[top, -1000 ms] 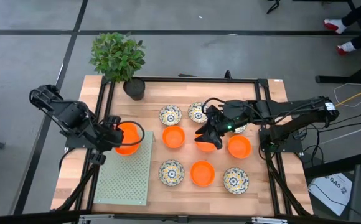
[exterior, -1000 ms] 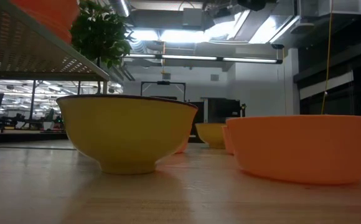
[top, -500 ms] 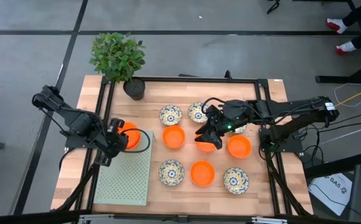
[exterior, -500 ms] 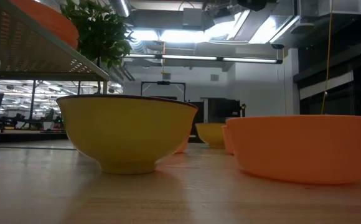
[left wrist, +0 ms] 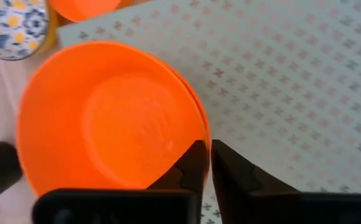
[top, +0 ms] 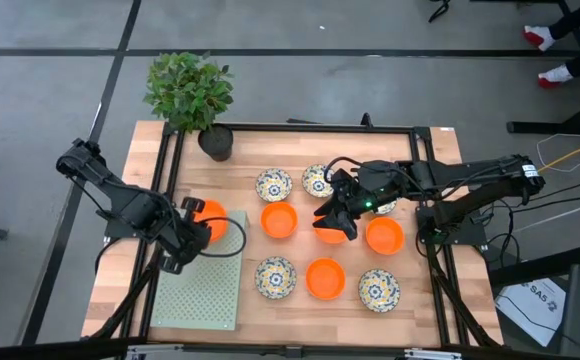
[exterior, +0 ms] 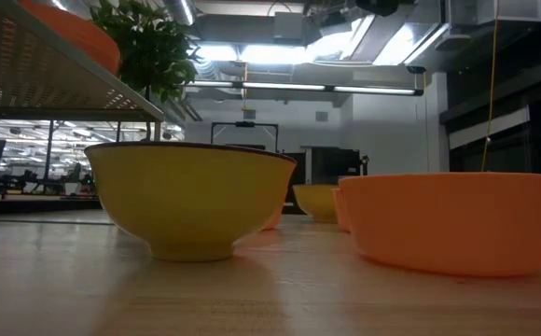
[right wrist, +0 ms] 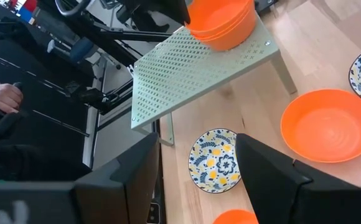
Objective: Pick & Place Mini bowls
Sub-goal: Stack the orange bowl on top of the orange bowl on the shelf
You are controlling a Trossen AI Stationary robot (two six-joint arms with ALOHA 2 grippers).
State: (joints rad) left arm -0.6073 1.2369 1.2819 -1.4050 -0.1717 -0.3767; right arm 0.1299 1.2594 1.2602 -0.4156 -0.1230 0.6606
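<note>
Orange mini bowls (top: pixel 210 220) stacked on the perforated shelf (top: pixel 202 290), rim just beside the left hand (left wrist: pixel 208 163), fingers barely parted, letting go. Best opened wider, then lifted straight clear. Right hand (top: pixel 334 222) open, high above the worktop bowls.

I see a table (top: pixel 410 300) of pale, smooth wood with visible grain. The raised shelf (top: pixel 200 285) looks like matt, pale green perforated metal. The orange bowls (left wrist: pixel 112 118) appear as smooth plastic with a soft sheen; the patterned bowls (top: pixel 275 277) look glossy.
</note>
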